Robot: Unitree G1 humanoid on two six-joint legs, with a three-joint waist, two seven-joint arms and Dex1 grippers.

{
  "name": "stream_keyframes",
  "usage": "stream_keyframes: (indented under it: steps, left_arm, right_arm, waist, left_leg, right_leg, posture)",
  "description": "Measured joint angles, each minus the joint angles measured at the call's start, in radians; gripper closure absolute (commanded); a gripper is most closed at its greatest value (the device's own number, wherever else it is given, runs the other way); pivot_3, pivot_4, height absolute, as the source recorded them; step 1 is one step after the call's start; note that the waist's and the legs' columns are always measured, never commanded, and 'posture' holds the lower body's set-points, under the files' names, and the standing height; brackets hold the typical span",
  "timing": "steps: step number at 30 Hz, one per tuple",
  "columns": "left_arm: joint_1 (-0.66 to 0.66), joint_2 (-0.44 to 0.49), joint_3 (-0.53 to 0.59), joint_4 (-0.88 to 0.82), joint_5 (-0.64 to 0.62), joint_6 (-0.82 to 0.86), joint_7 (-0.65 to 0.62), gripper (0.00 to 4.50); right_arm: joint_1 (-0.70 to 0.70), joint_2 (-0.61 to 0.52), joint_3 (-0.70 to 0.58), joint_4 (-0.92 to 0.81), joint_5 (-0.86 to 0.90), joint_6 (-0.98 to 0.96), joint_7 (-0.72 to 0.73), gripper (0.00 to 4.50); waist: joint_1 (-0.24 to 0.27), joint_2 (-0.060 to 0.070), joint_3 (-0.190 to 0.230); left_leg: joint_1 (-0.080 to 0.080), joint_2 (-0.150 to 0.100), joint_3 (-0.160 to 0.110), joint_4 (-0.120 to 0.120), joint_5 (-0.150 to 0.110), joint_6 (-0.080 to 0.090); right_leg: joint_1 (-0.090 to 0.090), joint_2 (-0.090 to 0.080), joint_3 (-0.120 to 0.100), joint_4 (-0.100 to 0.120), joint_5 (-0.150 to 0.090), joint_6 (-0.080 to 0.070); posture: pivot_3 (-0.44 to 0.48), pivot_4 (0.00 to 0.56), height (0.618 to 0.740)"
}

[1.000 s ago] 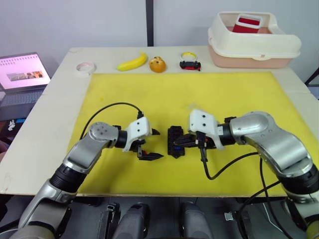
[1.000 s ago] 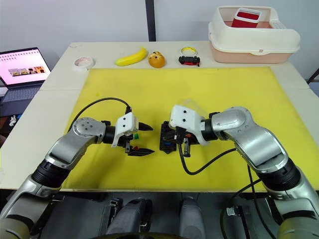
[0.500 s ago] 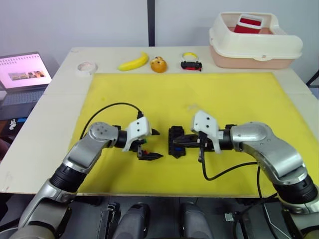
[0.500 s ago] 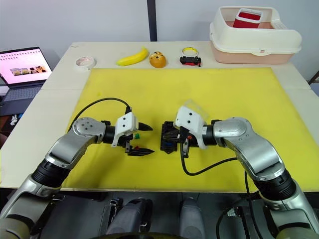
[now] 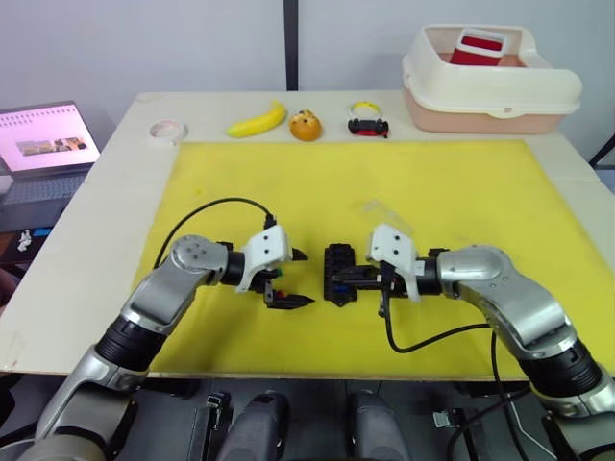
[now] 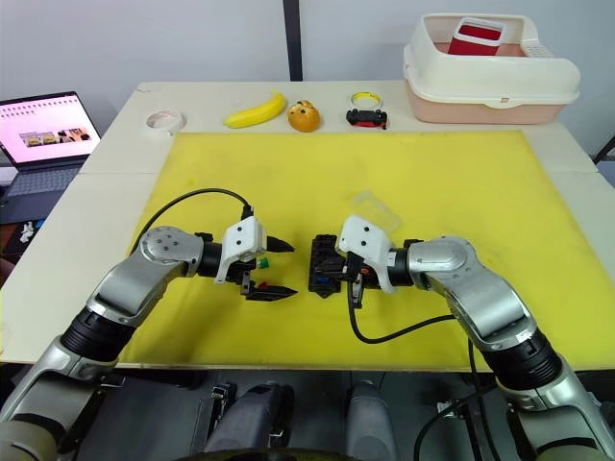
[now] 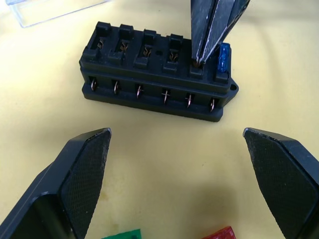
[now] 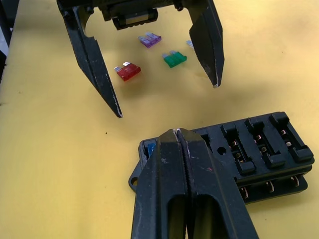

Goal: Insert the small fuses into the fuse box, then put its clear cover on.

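The black fuse box [image 5: 338, 274] lies on the yellow mat between my two grippers. One blue fuse [image 7: 224, 56] stands in its end slot. My right gripper [image 8: 174, 133] is shut, its tips pressed on the slot beside that blue fuse; nothing is seen between the fingers. My left gripper [image 5: 304, 279] is open, facing the box from a short way off. Loose small fuses lie under it: red [image 8: 127, 71], green [image 8: 174, 59] and purple [image 8: 149, 39]. The clear cover [image 5: 384, 213] rests on the mat just behind my right wrist.
Along the table's far edge lie a tape roll [image 5: 166, 130], a banana [image 5: 257, 119], an orange [image 5: 306, 125] and a black-and-red toy car [image 5: 368, 126]. A cream bin [image 5: 490, 77] stands at the far right. A laptop [image 5: 43, 144] sits off to the left.
My right wrist has sunk lower and nearer the table, uncovering the clear cover behind it; its tips stay on the fuse box. The left arm has not moved.
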Motion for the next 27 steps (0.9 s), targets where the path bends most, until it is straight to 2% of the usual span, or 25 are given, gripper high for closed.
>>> stream_keyframes:
  steps: [9, 14, 17, 21, 23, 27]
  left_arm:
    - [0.000, 0.001, 0.000, 0.000, 0.000, 0.000, 0.000, 0.00]
    - [-0.013, 0.001, 0.004, 0.000, -0.004, 0.004, -0.002, 0.00]
    - [-0.020, 0.001, 0.032, -0.002, -0.029, 0.021, -0.010, 0.00]
    - [-0.034, 0.008, 0.098, -0.041, -0.129, 0.073, -0.052, 0.00]
    - [-0.044, 0.038, 0.138, -0.063, -0.178, 0.109, -0.070, 0.00]
    - [-0.043, 0.172, 0.204, -0.065, -0.227, 0.153, -0.138, 0.00]
  right_arm:
    - [0.000, -0.012, 0.020, 0.015, -0.034, -0.057, 0.010, 4.47]
    - [-0.022, -0.011, -0.006, 0.001, 0.021, 0.023, 0.020, 4.47]
    - [-0.043, -0.011, -0.039, -0.009, 0.074, 0.091, 0.020, 4.47]
    - [-0.165, -0.026, -0.173, -0.063, 0.210, 0.212, 0.016, 4.47]
    - [-0.194, -0.058, -0.229, -0.084, 0.252, 0.242, 0.018, 4.47]
    - [-0.169, -0.201, -0.232, -0.093, 0.250, 0.235, 0.066, 4.47]
  waist:
    - [0.001, 0.000, -0.001]
    - [0.002, 0.000, 0.000]
    - [0.001, 0.000, 0.000]
    - [0.000, 0.000, 0.000]
    - [0.000, 0.000, 0.000]
    - [0.000, 0.000, 0.000]
  left_leg:
    - [0.001, 0.000, 0.000, 0.000, 0.000, 0.000]
    - [0.001, 0.000, -0.001, 0.000, 0.000, 0.000]
    - [0.000, 0.000, -0.001, 0.000, 0.000, 0.000]
    - [-0.002, 0.000, -0.001, 0.000, 0.000, 0.000]
    - [-0.002, 0.000, -0.001, -0.001, 0.000, 0.000]
    - [-0.002, 0.000, 0.000, -0.001, 0.000, 0.000]
  right_leg:
    - [0.001, 0.000, 0.000, 0.000, 0.000, 0.000]
    - [0.001, 0.000, 0.000, 0.000, 0.000, 0.000]
    - [0.000, 0.000, 0.000, 0.000, 0.000, 0.000]
    - [-0.002, 0.000, 0.000, 0.000, 0.000, 0.000]
    - [-0.002, 0.000, 0.000, 0.000, 0.000, 0.000]
    - [-0.002, 0.000, 0.000, 0.000, 0.000, 0.000]
  posture:
    - [0.000, 0.150, 0.740]
    - [0.000, 0.150, 0.740]
    - [0.000, 0.150, 0.740]
    - [0.000, 0.150, 0.740]
    - [0.000, 0.150, 0.740]
    - [0.000, 0.150, 0.740]
